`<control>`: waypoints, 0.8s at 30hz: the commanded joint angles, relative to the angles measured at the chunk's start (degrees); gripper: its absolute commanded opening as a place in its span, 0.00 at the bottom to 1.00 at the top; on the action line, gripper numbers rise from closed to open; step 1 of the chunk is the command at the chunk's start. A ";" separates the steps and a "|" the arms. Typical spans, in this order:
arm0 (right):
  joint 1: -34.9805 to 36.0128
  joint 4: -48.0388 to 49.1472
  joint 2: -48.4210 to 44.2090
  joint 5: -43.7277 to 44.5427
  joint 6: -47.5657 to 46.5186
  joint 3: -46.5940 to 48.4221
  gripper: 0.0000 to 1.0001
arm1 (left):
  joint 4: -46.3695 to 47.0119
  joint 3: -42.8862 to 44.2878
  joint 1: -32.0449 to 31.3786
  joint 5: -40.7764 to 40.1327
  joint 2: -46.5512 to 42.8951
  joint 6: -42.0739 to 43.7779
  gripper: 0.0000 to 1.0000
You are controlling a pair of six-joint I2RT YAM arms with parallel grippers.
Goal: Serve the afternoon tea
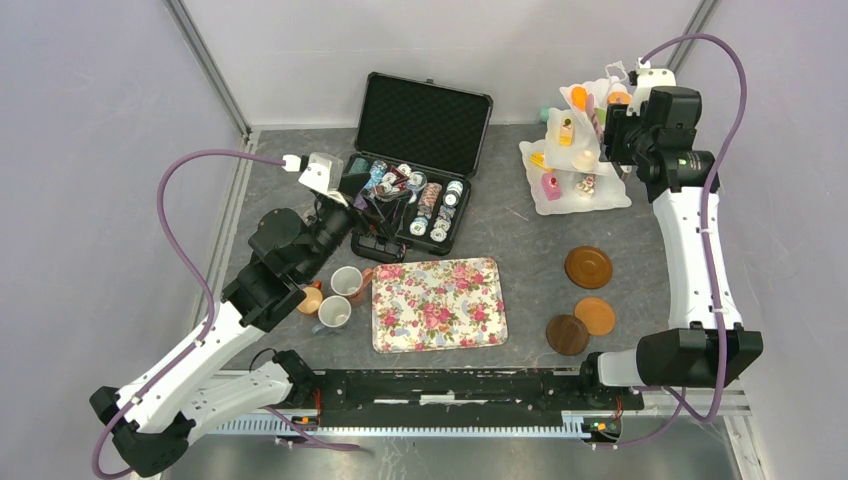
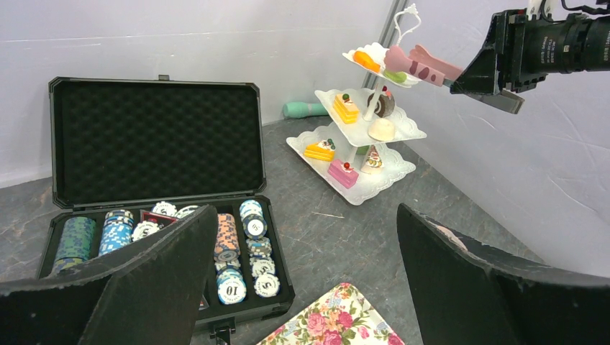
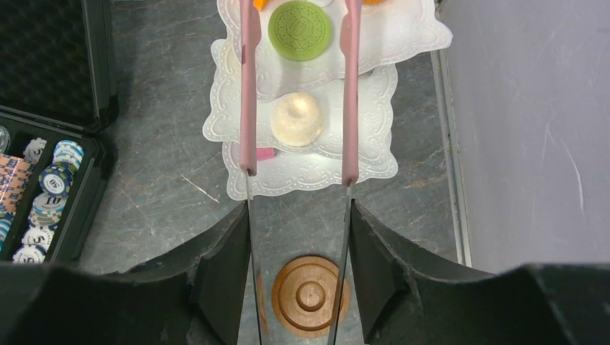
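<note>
The toy cakes sit on a white three-tier stand (image 1: pixel 575 185) at the back right. My right gripper (image 3: pixel 300 266) is shut on the pink tongs (image 3: pixel 350 86), whose two arms stand spread on either side of a green macaron (image 3: pixel 300 30) on the top tier. A cream cake (image 3: pixel 297 119) lies one tier below. In the left wrist view the tongs (image 2: pixel 421 66) reach over the stand's top tier (image 2: pixel 374 54). Three mugs (image 1: pixel 347 281) stand left of the floral tray (image 1: pixel 437 303). My left gripper (image 2: pixel 306 280) is open and holds nothing, hovering near the chip case.
An open black case of poker chips (image 1: pixel 420 160) lies at the back centre. Three wooden saucers (image 1: pixel 588 267) rest on the table right of the tray. Walls close in on both sides, with a metal rail near the stand.
</note>
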 commanded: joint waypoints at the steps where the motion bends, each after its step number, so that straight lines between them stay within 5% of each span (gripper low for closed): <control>1: -0.23 1.70 -1.35 0.11 -0.67 2.80 0.56 | 1.48 0.92 0.17 0.24 -0.52 0.44 1.00; 13: 1.30 11.68 -18.51 -11.04 -5.84 -12.38 0.53 | 1.48 0.92 0.15 0.21 -0.81 0.43 1.00; 24: 16.64 13.28 -27.77 -23.20 -12.71 -27.28 0.51 | 1.48 0.92 0.15 0.45 -0.75 0.20 1.00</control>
